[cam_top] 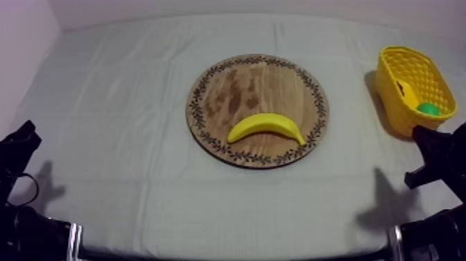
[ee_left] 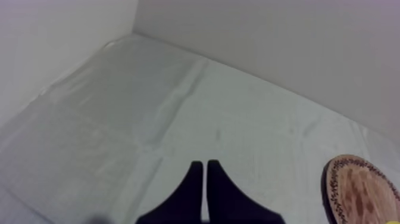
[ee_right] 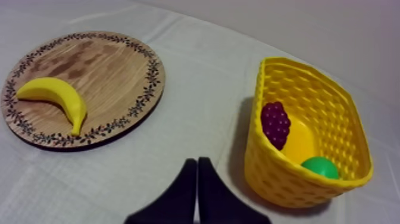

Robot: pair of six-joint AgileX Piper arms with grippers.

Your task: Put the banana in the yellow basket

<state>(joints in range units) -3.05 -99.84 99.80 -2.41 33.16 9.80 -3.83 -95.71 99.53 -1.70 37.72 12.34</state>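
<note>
A yellow banana (cam_top: 266,127) lies on the near half of the round wooden board (cam_top: 236,83) in the middle of the table; it is also seen on the board (ee_right: 101,65) as the banana (ee_right: 56,98) in the right wrist view. The yellow basket (cam_top: 395,94) stands at the far right and holds a bunch of grapes (ee_right: 275,123) and a green fruit (ee_right: 319,167). My right gripper (ee_right: 197,164) is shut on nothing, short of the basket (ee_right: 262,161). My left gripper (ee_left: 205,167) is shut on nothing over bare cloth, the board's rim (ee_left: 333,190) off to its side.
Grey-white cloth covers the table, with walls at the back and left. My left arm (cam_top: 17,149) rests low at the left edge, my right arm (cam_top: 440,156) low at the right, just in front of the basket.
</note>
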